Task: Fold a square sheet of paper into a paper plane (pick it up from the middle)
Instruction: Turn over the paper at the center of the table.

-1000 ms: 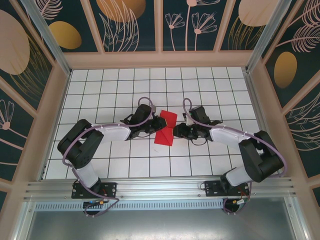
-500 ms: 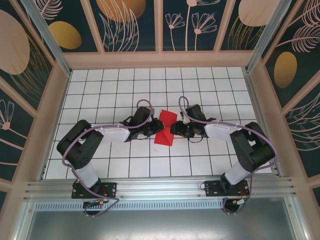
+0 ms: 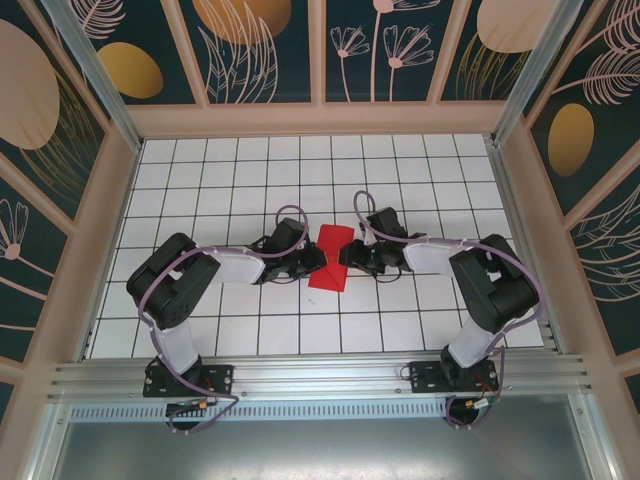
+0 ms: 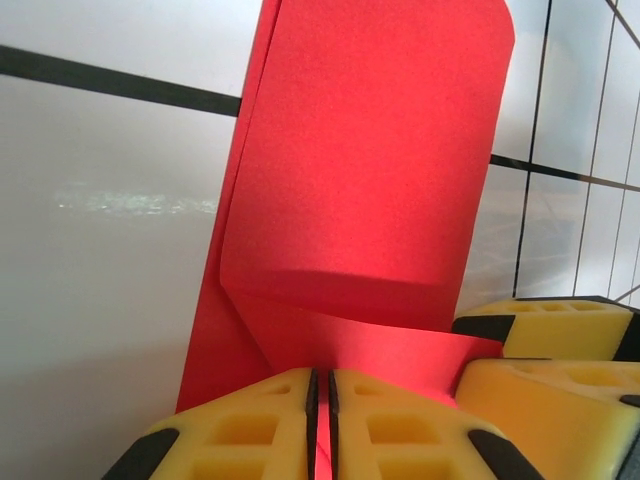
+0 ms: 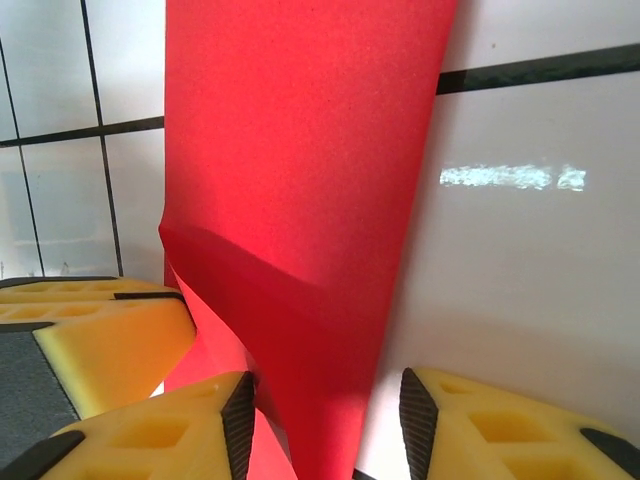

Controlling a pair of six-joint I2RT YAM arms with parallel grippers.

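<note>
Top external: red paper (image 3: 330, 268) on white gridded table (image 3: 220, 180), floral walls (image 3: 262, 55)

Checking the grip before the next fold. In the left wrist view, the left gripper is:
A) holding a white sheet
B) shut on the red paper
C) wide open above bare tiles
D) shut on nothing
B: the left gripper has its jaws pressed together, with the red paper pinched between them.
</note>
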